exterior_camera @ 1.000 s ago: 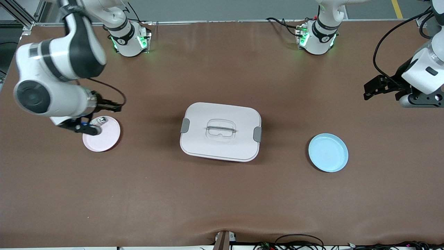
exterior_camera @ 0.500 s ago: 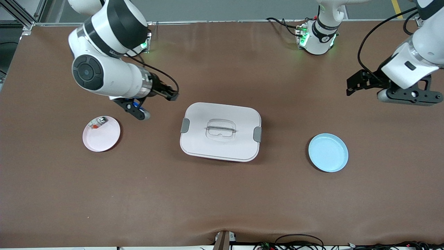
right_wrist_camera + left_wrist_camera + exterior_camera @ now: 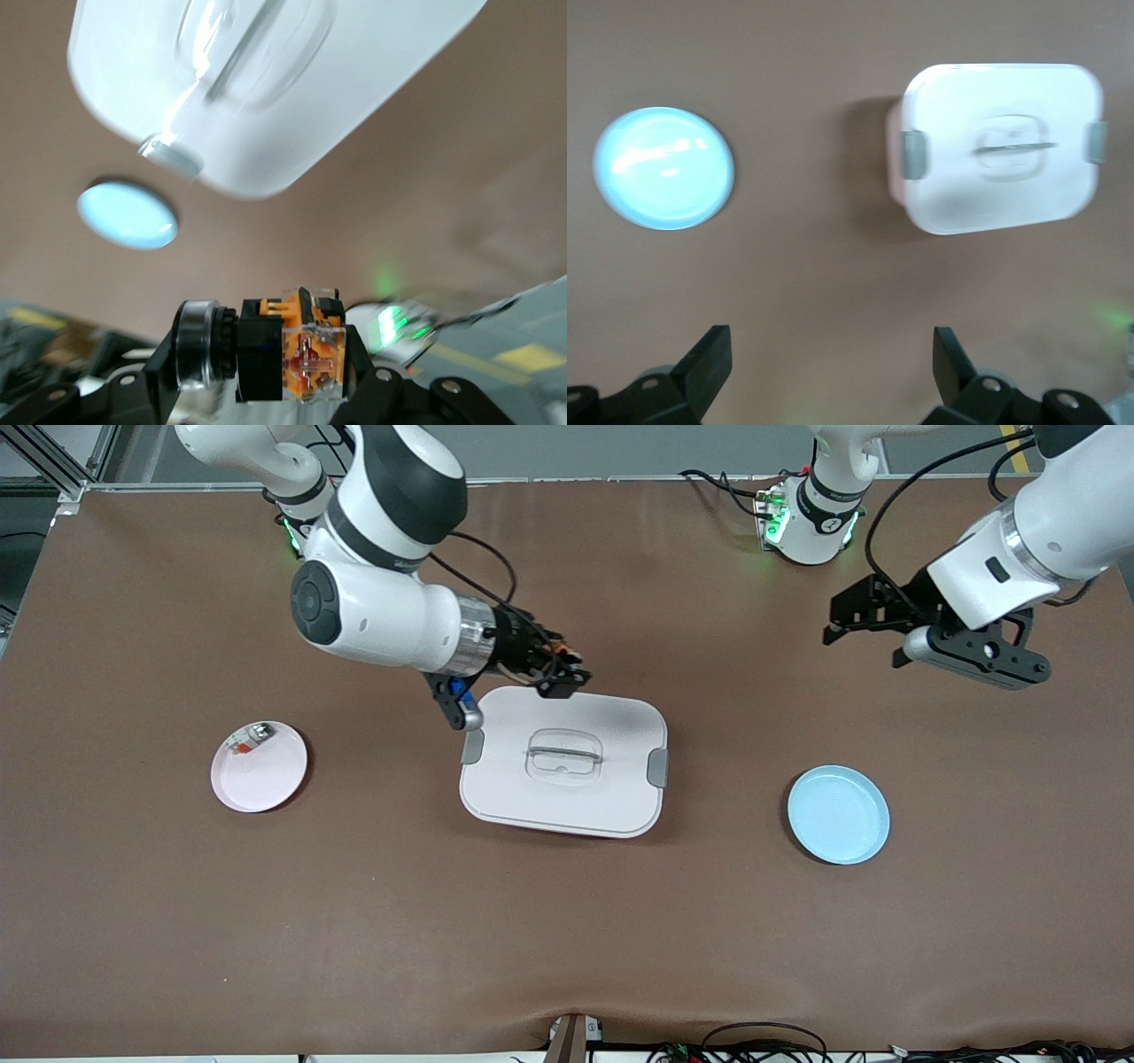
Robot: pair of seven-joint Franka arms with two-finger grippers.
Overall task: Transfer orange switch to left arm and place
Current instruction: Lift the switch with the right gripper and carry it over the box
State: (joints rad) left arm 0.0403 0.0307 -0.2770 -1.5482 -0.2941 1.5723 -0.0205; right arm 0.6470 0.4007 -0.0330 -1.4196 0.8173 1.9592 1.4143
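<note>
Over box point(image 3: 563, 762) edge: orange switch point(image 3: 292, 347) clamped in right hand point(image 3: 556, 671).

The left hand point(image 3: 828, 367), fingers spread apart, hangs above the brown bench point(image 3: 806, 266) carrying a round pale-blue plate point(image 3: 663, 168) and a white rounded-rectangular lidded box point(image 3: 1001, 146).

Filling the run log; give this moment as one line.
right end effector: holds orange switch over box edge | left end effector: open, over table | blue plate: empty
</note>
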